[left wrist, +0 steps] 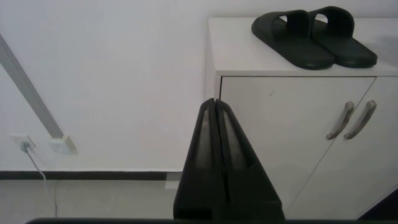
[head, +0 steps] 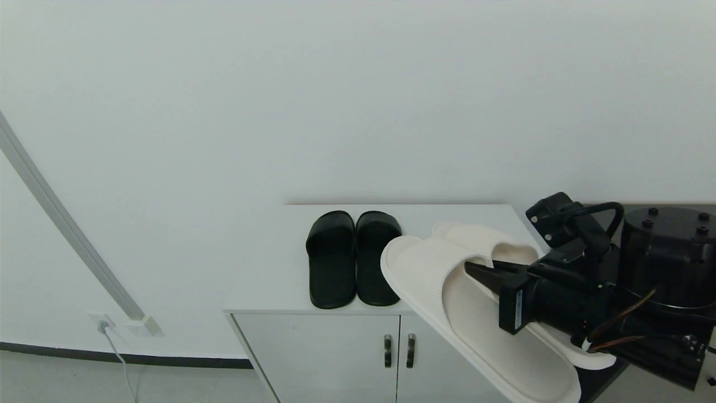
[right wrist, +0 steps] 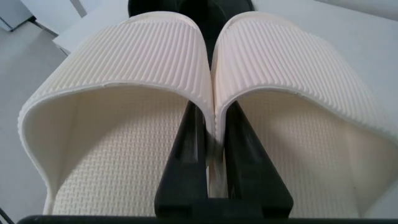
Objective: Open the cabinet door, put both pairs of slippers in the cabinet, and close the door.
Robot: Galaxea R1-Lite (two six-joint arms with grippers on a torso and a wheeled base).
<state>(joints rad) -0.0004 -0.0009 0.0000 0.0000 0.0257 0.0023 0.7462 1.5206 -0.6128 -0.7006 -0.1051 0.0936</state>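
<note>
Before the closed white cabinet (head: 319, 352), the right gripper (head: 472, 270) pinches two ribbed cream slippers (head: 425, 268) by their straps; a jolt could drop one.

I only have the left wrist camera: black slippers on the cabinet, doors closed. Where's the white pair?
Observer: The white slippers are held up in the right pincer, right of the black slippers.
Operator: How is it gripping them?
Observer: Its fingers pinch both inner edges together, slippers side by side.
Operator: Level?
Observer: No, tilted: in the head view their near end dips below the cabinet top.
</note>
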